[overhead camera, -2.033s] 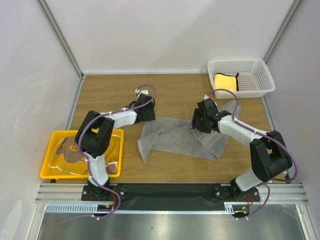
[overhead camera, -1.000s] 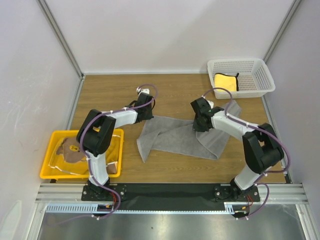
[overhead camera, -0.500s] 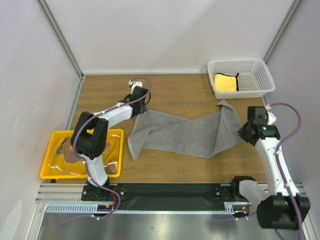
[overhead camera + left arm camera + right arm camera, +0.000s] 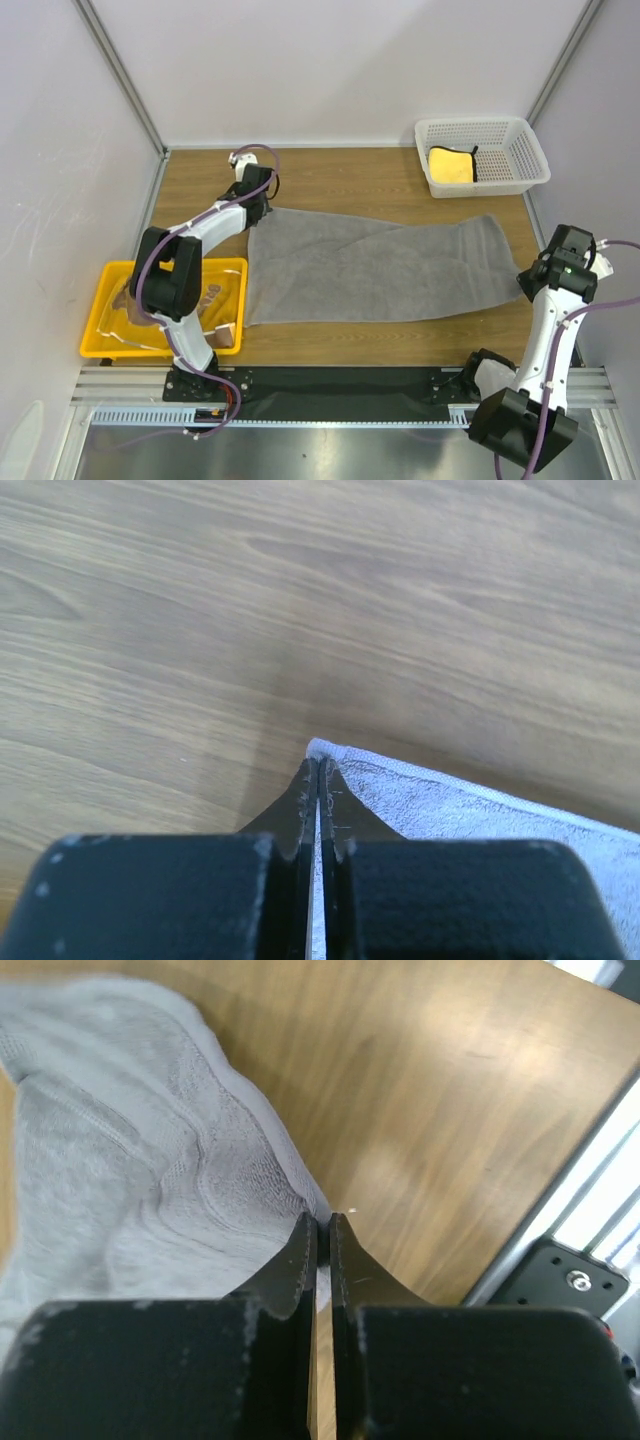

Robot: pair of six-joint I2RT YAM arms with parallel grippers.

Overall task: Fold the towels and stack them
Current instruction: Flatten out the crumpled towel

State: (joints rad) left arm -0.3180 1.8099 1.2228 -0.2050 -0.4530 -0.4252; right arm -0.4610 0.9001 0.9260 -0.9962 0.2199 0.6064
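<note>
Arms splay wide. Left gripper, reached far forward, is clamped on the far-left corner of the grey towel, spread flat mid-table. Right gripper, elbow raised at the table's right edge, pinches its near-right corner.

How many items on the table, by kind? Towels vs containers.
Towels: 3 (grey towel spread on the table, yellow towel in the basket, yellow-and-brown towel in the tray)
Containers: 2 (white mesh basket, yellow tray)
Total: 5
</note>
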